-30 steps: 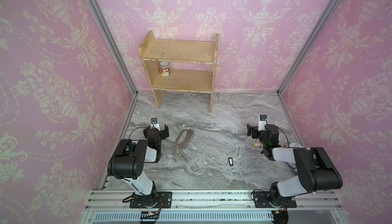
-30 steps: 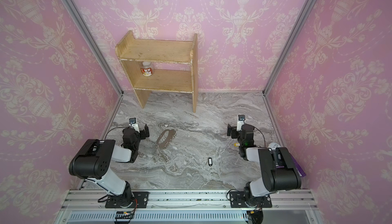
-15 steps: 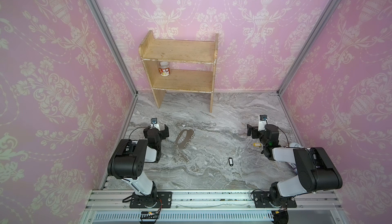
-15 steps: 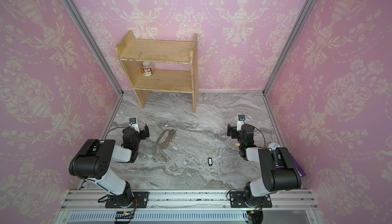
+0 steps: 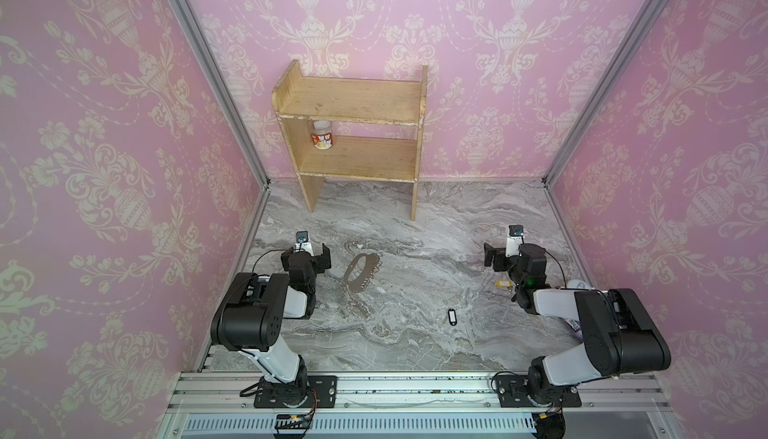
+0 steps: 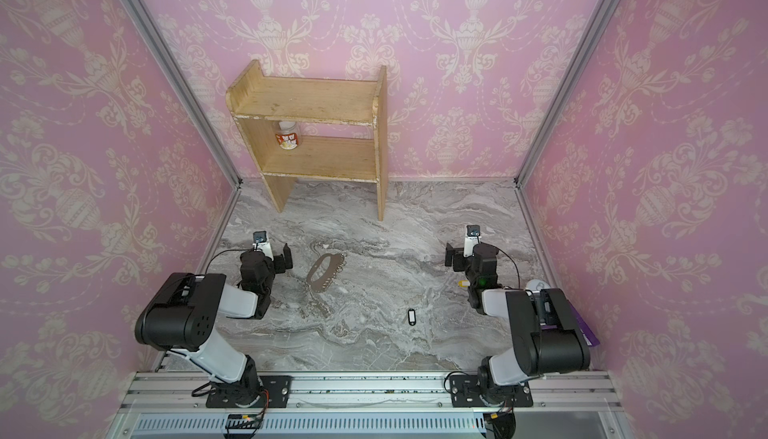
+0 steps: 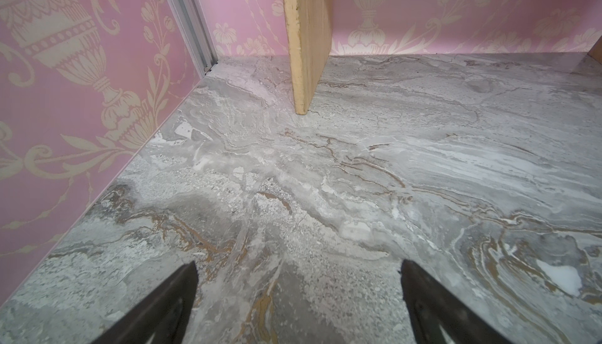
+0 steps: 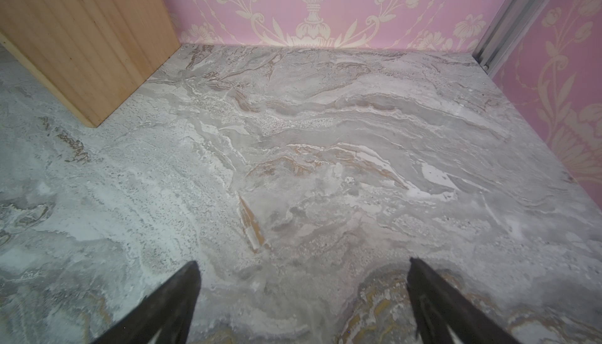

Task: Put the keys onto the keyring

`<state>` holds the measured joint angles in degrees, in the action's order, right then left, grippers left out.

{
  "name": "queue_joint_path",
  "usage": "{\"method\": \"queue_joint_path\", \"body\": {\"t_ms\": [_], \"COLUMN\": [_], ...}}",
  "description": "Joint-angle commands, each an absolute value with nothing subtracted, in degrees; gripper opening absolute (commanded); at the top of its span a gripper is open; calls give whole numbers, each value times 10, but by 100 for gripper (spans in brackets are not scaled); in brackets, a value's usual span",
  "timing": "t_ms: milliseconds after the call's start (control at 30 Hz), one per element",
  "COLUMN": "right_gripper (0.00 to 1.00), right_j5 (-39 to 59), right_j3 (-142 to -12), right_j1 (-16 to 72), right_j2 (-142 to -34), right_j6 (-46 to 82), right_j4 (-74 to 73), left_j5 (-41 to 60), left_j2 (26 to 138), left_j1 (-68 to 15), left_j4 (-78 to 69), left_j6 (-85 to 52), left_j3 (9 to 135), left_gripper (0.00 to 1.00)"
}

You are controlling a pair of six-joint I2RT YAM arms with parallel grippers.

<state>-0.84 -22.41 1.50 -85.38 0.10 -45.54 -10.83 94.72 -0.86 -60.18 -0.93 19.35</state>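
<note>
left gripper [image 5: 306, 255] and right gripper [image 5: 510, 255] are both hanging low over the marble table [image 5: 415, 229], jaws spread wide and gripping nothing; both wrist views are showing only bare marble between the tips. in both top views, taking table centre as the dial, the keyring [image 5: 360, 271] is lying flat at 9 o'clock, just beside the left gripper. the yellow key tag [image 5: 501, 283] is lying at 3 o'clock, partly tucked under the right arm. the black key tag [image 5: 451, 316] is lying at 4 o'clock, well apart from the keyring. the tags are looking light, stiff and slick, likely sliding when nudged, so pinching across the long edges is looking best. the keyring is looking thin and rigid with loose rings, so the handle slot is looking like the place to grab. a jar [image 5: 322, 135] is sitting in the wooden shelf [image 5: 353, 158] at 11 o'clock; its red label is too small to read.
</note>
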Motion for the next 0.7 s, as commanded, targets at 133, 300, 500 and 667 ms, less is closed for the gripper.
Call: {"method": "queue_joint_path", "body": {"t_ms": [133,300,500,667], "right_gripper": [100,100,100,100], "right_j5": [-2,-2,-2,-1], "right_j3": [-234,-233,-234,-234], "right_j1": [12,13,12,11], "right_j2": [-860,-860,-860,-860], "right_j6": [11,11,11,11], "right_j4": [-447,-447,-447,-446], "left_j5": [-103,-103,-102,-103], "left_j2": [940,940,940,940], "left_j1": [-4,-4,-4,-4], "left_j4": [-595,-595,-595,-596], "left_j6": [-4,-4,-4,-4], "left_j3": [199,199,199,198], "left_gripper": [99,99,99,99]}}
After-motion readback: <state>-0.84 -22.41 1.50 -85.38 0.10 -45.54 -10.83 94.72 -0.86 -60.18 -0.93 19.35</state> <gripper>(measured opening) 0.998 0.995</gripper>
